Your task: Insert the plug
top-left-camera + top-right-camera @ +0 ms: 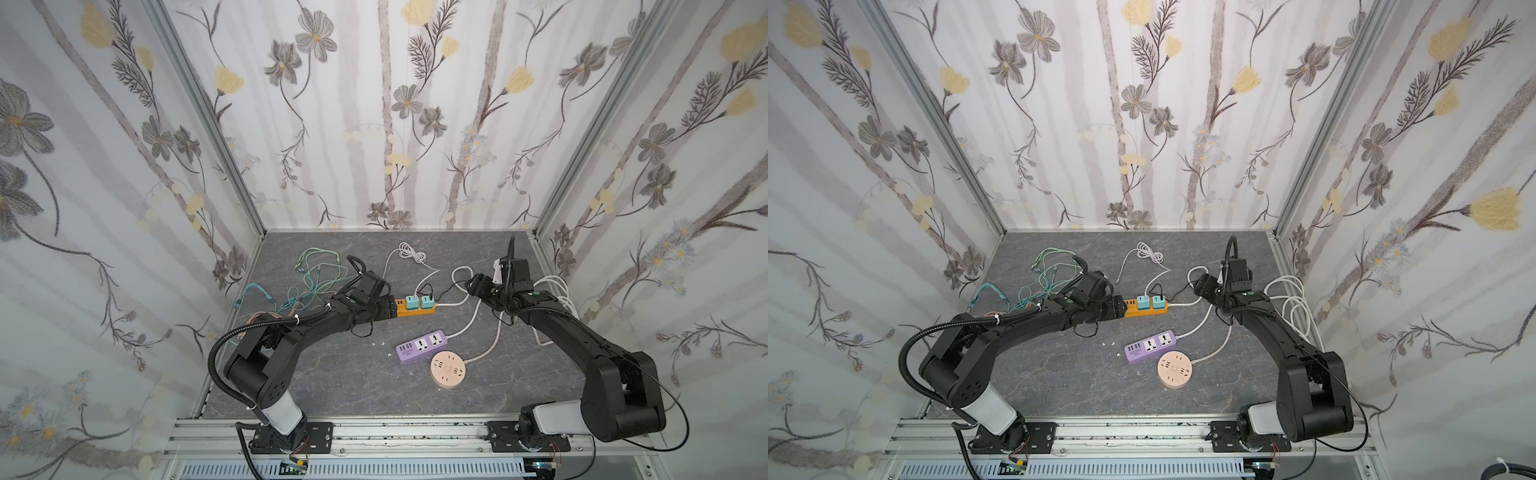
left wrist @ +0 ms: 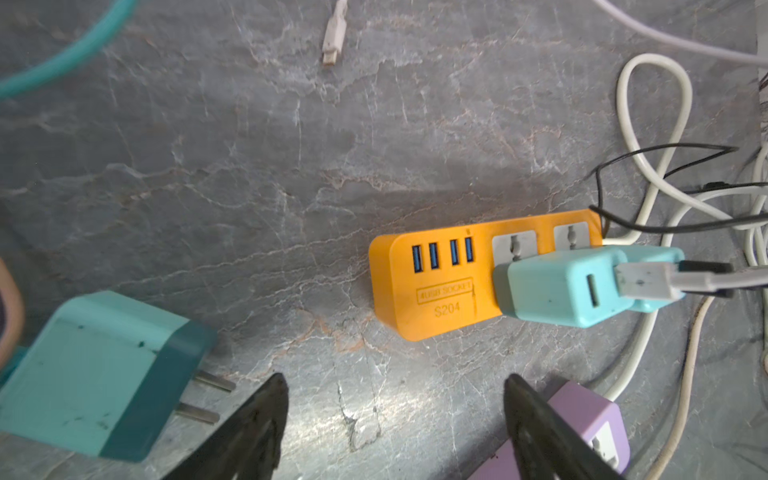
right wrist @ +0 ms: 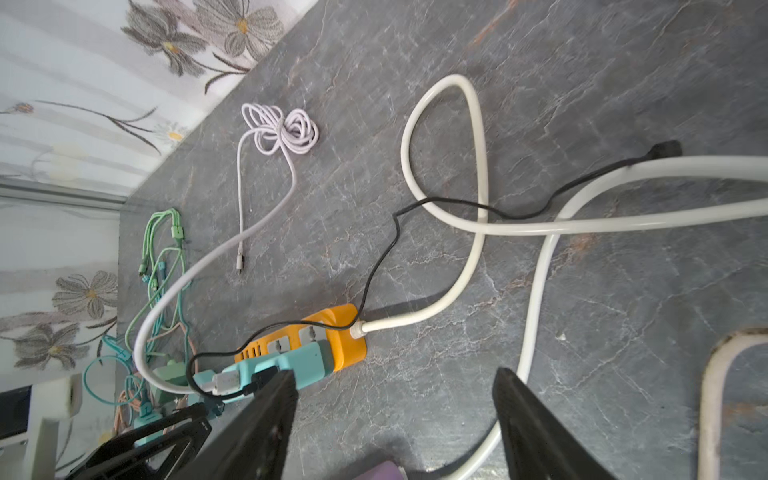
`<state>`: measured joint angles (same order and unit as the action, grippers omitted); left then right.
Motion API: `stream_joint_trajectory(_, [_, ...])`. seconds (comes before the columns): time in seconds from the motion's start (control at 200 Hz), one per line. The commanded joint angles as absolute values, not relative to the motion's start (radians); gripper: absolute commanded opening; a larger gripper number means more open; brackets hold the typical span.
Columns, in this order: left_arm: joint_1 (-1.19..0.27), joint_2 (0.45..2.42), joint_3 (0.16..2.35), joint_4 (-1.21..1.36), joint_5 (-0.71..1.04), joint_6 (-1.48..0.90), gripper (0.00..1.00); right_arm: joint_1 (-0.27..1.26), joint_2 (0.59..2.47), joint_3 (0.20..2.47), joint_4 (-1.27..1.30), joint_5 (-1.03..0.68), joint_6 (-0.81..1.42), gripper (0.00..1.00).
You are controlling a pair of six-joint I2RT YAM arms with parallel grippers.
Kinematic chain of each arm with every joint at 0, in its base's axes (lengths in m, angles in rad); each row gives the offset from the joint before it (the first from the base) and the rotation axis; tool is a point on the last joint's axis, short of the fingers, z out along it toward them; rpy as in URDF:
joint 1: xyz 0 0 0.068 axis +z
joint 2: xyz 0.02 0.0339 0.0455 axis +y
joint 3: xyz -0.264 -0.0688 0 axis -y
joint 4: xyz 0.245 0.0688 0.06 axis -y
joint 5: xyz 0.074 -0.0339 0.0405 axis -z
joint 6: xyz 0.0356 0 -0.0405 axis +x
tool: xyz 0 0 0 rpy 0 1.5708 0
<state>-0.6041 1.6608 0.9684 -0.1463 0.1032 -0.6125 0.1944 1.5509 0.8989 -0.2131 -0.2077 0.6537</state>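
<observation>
My left gripper [image 2: 394, 382] stands open and empty just short of the orange power strip [image 2: 432, 291] on the counter [image 2: 249, 166]. Two teal plugs [image 2: 557, 286] sit in its sockets; a loose teal plug [image 2: 104, 374] lies beside that gripper. My right gripper [image 3: 394, 374] hangs open, empty, above a white cord [image 3: 528, 332].

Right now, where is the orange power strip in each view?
Top view: orange power strip, mid-table.
Top view: strip, same spot.
Left wrist: strip, USB ports facing the camera.
Right wrist: strip, at the end of the thick white cord.
Landmark: two teal adapters plugged into it.
</observation>
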Motion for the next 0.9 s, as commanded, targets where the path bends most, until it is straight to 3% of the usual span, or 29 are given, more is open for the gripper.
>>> stream_joint_trajectory(0.0, [-0.594,1.678,0.982,-0.186,0.203,-0.644,0.71,0.237,1.569,0.893,-0.213,-0.242,0.669,0.70])
stream_joint_trajectory(0.12, [-0.579,1.722,1.002,-0.188,0.234,-0.656,0.58,0.279,1.599,0.855,-0.166,-0.249,0.680,0.49])
stream_joint_trajectory(0.275, [-0.575,1.796,1.050,-0.201,0.274,-0.667,0.54,0.333,1.718,0.853,-0.081,-0.331,0.693,0.21])
stream_joint_trajectory(0.405, [-0.568,1.835,1.067,-0.188,0.281,-0.678,0.51,0.370,1.812,0.877,-0.023,-0.381,0.717,0.06])
stream_joint_trajectory(0.5, [-0.557,1.856,1.063,-0.169,0.276,-0.689,0.50,0.381,1.861,0.878,0.023,-0.403,0.743,0.00])
stream_joint_trajectory(0.894, [-0.513,1.973,1.126,-0.112,0.259,-0.668,0.48,0.372,2.027,0.983,0.105,-0.430,0.801,0.00])
